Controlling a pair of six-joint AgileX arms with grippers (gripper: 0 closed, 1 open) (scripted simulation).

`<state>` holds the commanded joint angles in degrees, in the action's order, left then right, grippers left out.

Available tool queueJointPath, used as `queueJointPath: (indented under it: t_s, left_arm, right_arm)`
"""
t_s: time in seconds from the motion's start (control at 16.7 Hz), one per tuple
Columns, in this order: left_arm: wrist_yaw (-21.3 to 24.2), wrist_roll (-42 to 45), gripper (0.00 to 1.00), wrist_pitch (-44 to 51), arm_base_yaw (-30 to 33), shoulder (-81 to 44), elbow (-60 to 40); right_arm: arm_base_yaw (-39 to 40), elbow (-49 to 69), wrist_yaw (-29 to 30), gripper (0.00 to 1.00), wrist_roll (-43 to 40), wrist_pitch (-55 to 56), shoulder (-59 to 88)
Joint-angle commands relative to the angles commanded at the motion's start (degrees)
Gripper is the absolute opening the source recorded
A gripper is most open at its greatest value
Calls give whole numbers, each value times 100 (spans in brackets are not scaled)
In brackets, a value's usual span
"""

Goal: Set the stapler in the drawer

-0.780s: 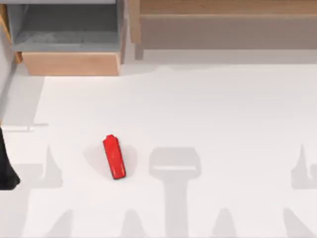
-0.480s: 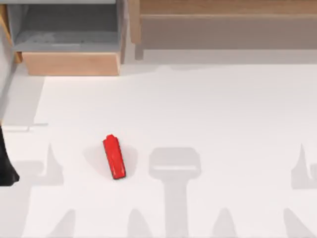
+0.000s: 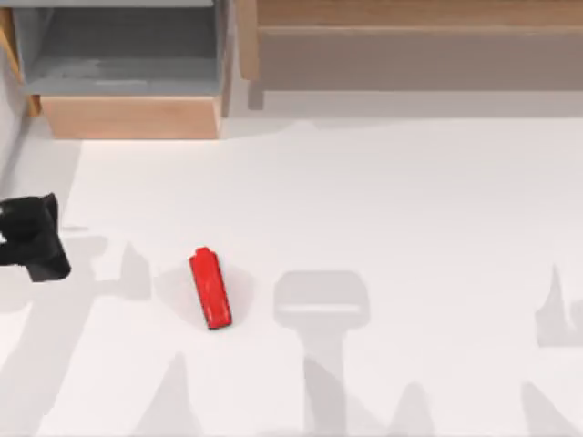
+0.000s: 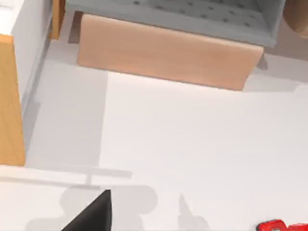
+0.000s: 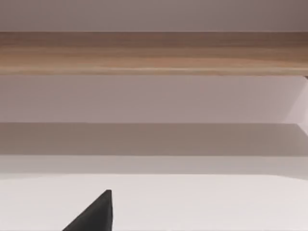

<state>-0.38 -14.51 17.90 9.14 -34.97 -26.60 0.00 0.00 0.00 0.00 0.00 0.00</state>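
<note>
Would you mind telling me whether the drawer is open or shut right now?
Open: the drawer is pulled out, its grey floor exposed and bare behind the tan front panel.

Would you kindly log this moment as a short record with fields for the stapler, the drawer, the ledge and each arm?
stapler: red stapler lying flat on the white table, untouched
drawer: drawer open at the table's far left, grey inside
ledge: wooden ledge along the far right
left arm: left gripper at the table's left edge, left of the stapler
right arm: parked
</note>
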Motion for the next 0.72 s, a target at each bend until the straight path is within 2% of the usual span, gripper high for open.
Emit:
queueJointPath:
  t_s: [0.48,0.72]
  left_arm:
    - [45,-1694,100,2503,1180,-4523,-2784]
    - [46,-2403,100,3459,1634,-6347,-4000]
  right_arm:
    - [0,0,0,100,0,0,0]
    - [0,0,0,100,0,0,0]
